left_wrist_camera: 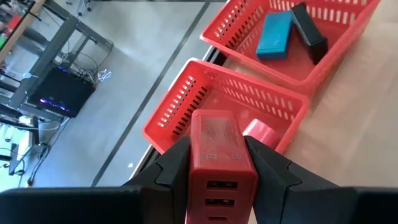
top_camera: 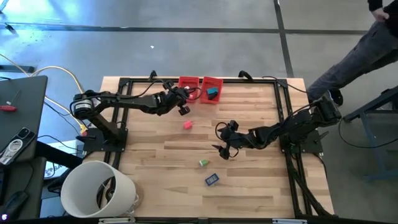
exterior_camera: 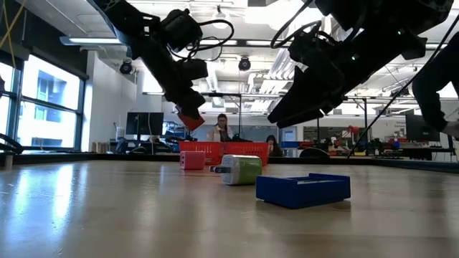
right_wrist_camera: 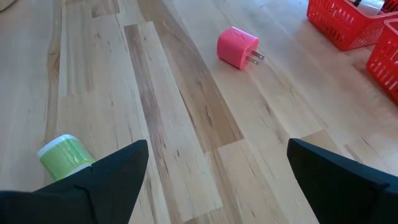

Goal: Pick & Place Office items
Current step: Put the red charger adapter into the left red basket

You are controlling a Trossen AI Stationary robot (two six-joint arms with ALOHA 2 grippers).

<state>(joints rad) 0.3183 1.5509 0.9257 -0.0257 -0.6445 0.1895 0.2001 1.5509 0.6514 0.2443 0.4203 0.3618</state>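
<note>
My left gripper [top_camera: 182,106] is shut on a red block with ports on its end [left_wrist_camera: 214,149]. It hovers just near of the left red bin [top_camera: 188,83], above the table. That bin [left_wrist_camera: 186,106] holds a pink-red piece [left_wrist_camera: 261,132]. The right red bin [left_wrist_camera: 249,50] holds a teal piece [left_wrist_camera: 275,34] and a black piece [left_wrist_camera: 309,28]. My right gripper [top_camera: 225,142] is open and empty above mid-table. A pink plug piece [right_wrist_camera: 237,47], a green piece [right_wrist_camera: 65,155] and a dark blue piece [top_camera: 212,180] lie on the table. My left gripper pinches the red block's two long sides [left_wrist_camera: 194,155] between its two fingers, which lie along the block. The block's far end sticks out past the fingertips toward the left bin. The block is lifted clear of the table [exterior_camera: 188,118].
A big white bucket [top_camera: 99,190] stands on the table's near left corner. A person stands beyond the table's far right corner [top_camera: 354,56]. Bare wood lies between the pink piece [top_camera: 188,125] and the green piece [top_camera: 203,163].
</note>
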